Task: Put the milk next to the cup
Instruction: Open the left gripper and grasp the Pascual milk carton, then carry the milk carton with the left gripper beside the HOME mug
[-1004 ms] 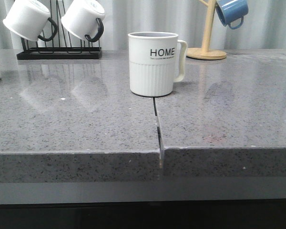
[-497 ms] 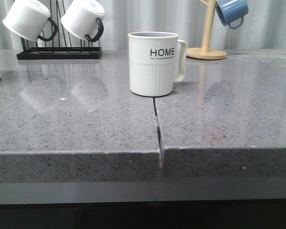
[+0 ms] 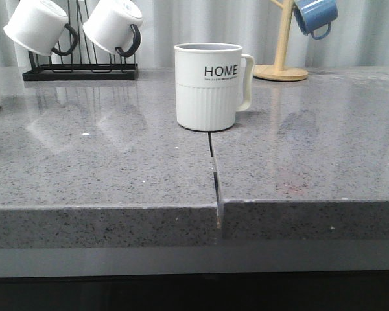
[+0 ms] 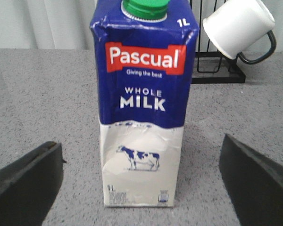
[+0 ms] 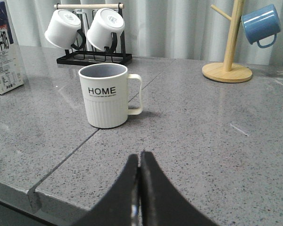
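The milk (image 4: 144, 101) is standing upright on the grey desk (image 3: 104, 162) near its left edge, well apart from the cup (image 3: 209, 86), which is sitting at the middle of the desk over the seam. The left hand (image 4: 141, 176) is gaping wide, its 2 fingers (image 4: 26, 181) flanking the carton without touching it. The right hand (image 5: 139, 188) is pressing its fingers together, gripping nothing, facing the cup.

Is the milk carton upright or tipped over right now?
Upright: the milk carton stands on its base on the countertop, green cap on top.
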Available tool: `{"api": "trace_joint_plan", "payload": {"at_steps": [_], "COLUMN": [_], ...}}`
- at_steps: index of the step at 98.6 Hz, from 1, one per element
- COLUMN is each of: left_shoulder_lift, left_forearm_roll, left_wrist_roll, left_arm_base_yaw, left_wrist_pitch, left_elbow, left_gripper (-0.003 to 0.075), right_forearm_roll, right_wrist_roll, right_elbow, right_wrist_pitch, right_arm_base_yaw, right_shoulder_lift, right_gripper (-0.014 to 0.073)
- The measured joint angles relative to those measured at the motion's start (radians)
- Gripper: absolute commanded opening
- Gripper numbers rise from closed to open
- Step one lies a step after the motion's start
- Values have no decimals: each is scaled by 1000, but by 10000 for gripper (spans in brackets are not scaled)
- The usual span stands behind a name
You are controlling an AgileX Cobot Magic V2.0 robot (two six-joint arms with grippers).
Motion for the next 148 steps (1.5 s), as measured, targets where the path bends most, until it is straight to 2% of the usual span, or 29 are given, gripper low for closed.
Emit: {"api": "trace_joint_plan", "payload": {"at_steps": [45,74,84,99,109,132,148], "left_shoulder_lift": [234,366,393,397,397,391,334], "left_forearm_roll": [-1,5,25,43,45,113,132], "left_wrist_roll": [-16,-22,-56,-94,-94,-94,-100], "left_arm_base_yaw": [0,0,0,0,0,0,-7], "left_wrist_pitch": [-88,-359,-420,-429,-430,-424,-336], "left_elbow": [-139,-146,-148,-148,-148,-148,-148], "left_gripper": [620,613,549,393,326,309,272], "right_forearm_roll": [0,0,0,0,0,0,0], "right_wrist_roll": [0,0,0,0,0,0,0], "right_elbow": [0,0,0,0,0,0,0], "right_wrist_pitch": [0,0,0,0,0,0,0], "right_arm_base_yaw": [0,0,0,0,0,0,0], "right_shoulder_lift": [0,0,0,0,0,0,0], "right_gripper": [-59,-59,-59,-59,-59,-59,-59]}}
